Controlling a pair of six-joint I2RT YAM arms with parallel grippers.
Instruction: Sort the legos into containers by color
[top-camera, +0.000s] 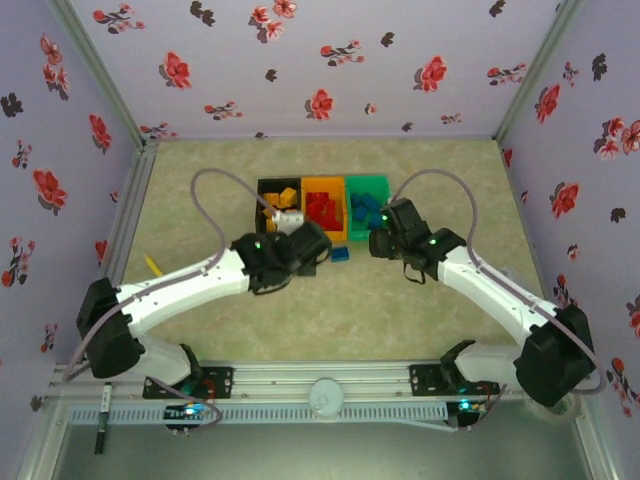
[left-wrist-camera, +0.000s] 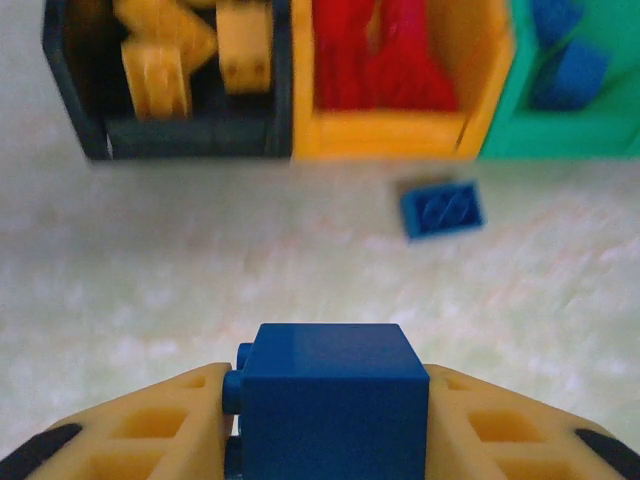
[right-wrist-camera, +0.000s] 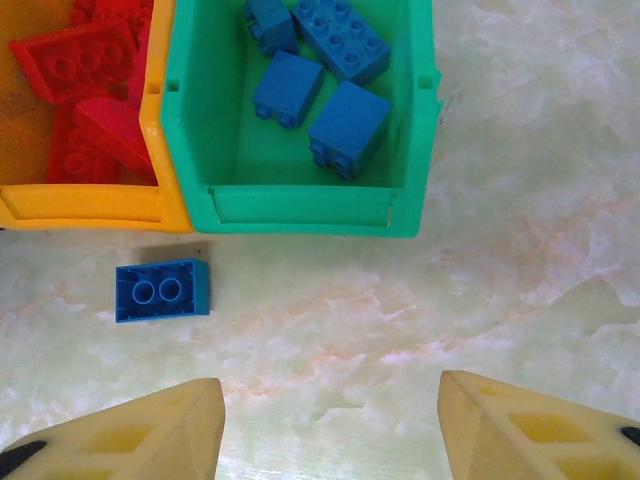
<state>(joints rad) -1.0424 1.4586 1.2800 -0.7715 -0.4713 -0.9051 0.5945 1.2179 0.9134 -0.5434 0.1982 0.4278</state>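
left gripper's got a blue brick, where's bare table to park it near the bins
Bare table lies in front of the black bin, and right of the green bin. In front of the orange bin sits a loose blue brick; the green bin still has room inside.

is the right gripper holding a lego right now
No, the right gripper is open with bare table between its fingers; the loose blue lego lies beyond them.
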